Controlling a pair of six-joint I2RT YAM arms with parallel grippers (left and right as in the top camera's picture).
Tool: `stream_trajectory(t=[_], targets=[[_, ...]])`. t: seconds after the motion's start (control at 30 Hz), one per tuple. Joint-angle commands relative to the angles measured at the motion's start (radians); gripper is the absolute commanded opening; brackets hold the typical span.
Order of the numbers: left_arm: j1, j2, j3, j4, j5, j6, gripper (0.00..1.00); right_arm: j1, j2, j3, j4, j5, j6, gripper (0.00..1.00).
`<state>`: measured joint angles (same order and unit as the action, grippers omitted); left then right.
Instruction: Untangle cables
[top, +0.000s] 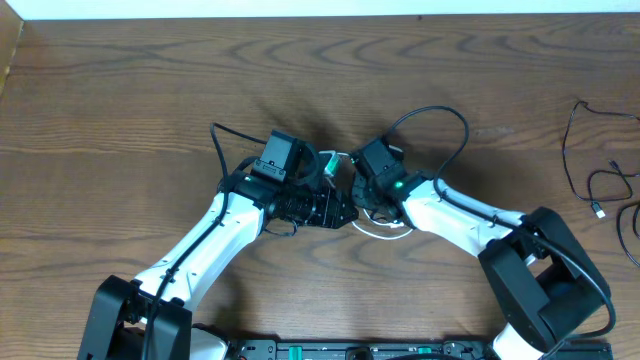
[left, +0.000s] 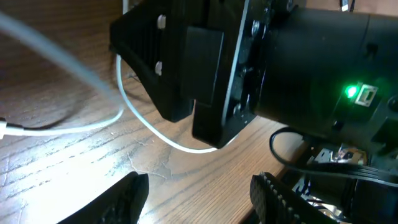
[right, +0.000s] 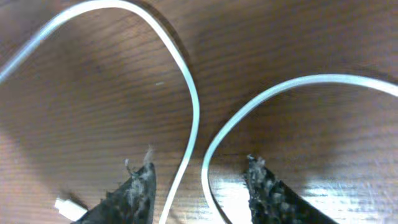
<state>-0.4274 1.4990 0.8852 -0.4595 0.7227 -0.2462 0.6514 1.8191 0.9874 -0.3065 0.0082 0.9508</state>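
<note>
Looking down on a brown wood-grain surface (top: 120, 100), bearing everything in view. Reaching in from the near edge with two white-and-black arms, the left arm (top: 215, 235) and the right arm (top: 455, 210), and meeting wrist to wrist near the middle of the surface. Trailing a thick black lead (top: 440, 112) in a high loop beside the right wrist.

Holding the left claw (left: 199, 199) spread, with its two dark fingertips (left: 124, 199) well apart. Showing only bare wood between them and pinching nothing. Pointing straight at the black housing (left: 249, 68) of the right wrist, close in front and showing a small green light (left: 352, 92).

Holding the right claw (right: 202, 199) parted as well, low over the wood. Straddling two strands of the white cable (right: 194, 112), both running through the gap between the fingertips (right: 134, 193), with neither pad visibly pressing on them.

Lying in the middle of the surface as loose white bends, under and between the two wrists. Passing beneath the right wrist's housing in the left wrist view. Ending in a small white plug (right: 68, 208) flat on the wood, just beside one fingertip of the right claw.

Lying well apart at the far right side of the surface as the thin black cable (top: 569, 150), loosely looped, away from both arms and not touching the white one.
</note>
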Motion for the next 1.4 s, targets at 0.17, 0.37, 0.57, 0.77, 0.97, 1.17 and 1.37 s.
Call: stream_trajectory(t=[0.17, 0.37, 0.57, 0.77, 0.97, 1.17, 1.37], targets=[[-0.004, 0.006, 0.029, -0.011, -0.029, 0.010, 0.58, 0.052, 0.032, -0.036, -0.105, 0.064, 0.105, 0.20], [-0.004, 0.006, 0.029, -0.037, -0.089, 0.010, 0.58, 0.077, 0.032, -0.036, -0.235, 0.056, 0.088, 0.01], [0.030, -0.006, 0.029, -0.045, -0.088, 0.011, 0.59, 0.069, 0.029, -0.035, -0.216, -0.012, 0.009, 0.01], [0.098, -0.066, 0.029, -0.072, -0.088, 0.037, 0.59, 0.040, -0.023, -0.002, -0.181, -0.088, -0.410, 0.16], [0.138, -0.097, 0.029, -0.113, -0.088, 0.037, 0.60, 0.016, -0.134, 0.007, -0.183, -0.174, -0.563, 0.43], [0.154, -0.097, 0.029, -0.141, -0.089, 0.063, 0.60, 0.012, -0.185, 0.007, -0.163, -0.258, -0.562, 0.57], [0.164, -0.097, 0.029, -0.139, -0.088, 0.063, 0.60, 0.018, -0.160, 0.006, -0.152, -0.302, -0.487, 0.57]])
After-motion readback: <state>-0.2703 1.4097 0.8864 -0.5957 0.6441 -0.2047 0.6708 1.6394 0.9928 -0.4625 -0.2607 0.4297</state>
